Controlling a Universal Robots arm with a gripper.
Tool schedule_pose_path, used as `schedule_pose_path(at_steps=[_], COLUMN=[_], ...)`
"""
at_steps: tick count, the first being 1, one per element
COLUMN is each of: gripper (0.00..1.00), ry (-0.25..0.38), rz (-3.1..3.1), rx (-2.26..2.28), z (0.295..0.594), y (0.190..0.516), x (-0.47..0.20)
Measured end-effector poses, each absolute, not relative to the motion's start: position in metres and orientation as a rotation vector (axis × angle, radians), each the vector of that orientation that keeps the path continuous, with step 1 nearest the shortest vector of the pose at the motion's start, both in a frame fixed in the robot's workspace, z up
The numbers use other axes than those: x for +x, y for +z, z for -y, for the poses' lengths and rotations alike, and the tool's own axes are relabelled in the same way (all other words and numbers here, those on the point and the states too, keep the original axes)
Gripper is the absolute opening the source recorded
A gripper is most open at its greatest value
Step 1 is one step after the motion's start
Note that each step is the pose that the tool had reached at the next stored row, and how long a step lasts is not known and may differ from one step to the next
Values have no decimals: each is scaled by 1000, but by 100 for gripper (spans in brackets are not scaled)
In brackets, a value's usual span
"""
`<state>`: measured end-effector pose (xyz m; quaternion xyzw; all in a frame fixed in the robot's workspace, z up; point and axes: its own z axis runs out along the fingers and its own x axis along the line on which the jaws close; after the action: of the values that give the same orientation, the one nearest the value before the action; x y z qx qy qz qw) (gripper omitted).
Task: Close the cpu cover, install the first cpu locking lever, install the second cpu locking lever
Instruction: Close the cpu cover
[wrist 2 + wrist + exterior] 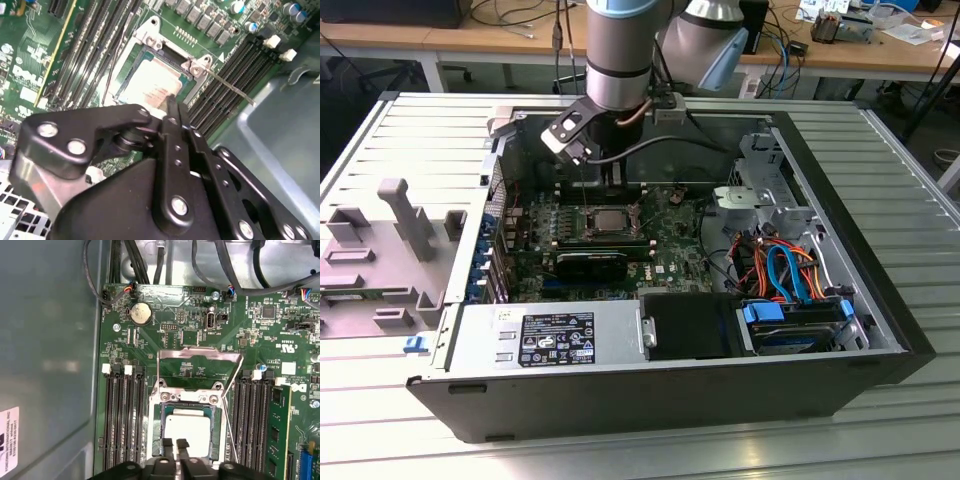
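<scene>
Since the cpu cover (199, 354) is seen tipped back off its socket in the first wrist view, with green board showing through its square opening, it is judged not yet closed. It is hinged at the socket edge that faces the coin cell (140, 314). Its free edge is raised towards that cell, away from the processor (187, 432), which is left bare. The hinge line is laid crosswise between the two banks of memory slots (125, 415), so closing is judged to be a swing over the processor, towards the claw. A thin locking lever (231, 90) is seen in the second wrist view, unlatched and angled out from a socket corner over the slots. The gripper (175, 444) is held above the processor edge opposite the hinge, so the cover lies straight across the processor from it. Its fingertips (167, 444) are drawn close, only a thin slit being left between them, and nothing is pinched. In the exterior view the arm (620, 50) is seen reaching down into the open computer case (620, 400), above the socket.
</scene>
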<state>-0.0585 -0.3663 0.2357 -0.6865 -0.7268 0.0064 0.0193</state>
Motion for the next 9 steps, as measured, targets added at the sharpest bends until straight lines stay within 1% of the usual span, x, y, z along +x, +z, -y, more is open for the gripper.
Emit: schedule_pose_path(at_steps=[5, 9], gripper=[11, 11], ry=[26, 26], rz=[2254, 2254], rx=[-2127, -2127], z=[371, 371], y=[237, 244], x=[-54, -54])
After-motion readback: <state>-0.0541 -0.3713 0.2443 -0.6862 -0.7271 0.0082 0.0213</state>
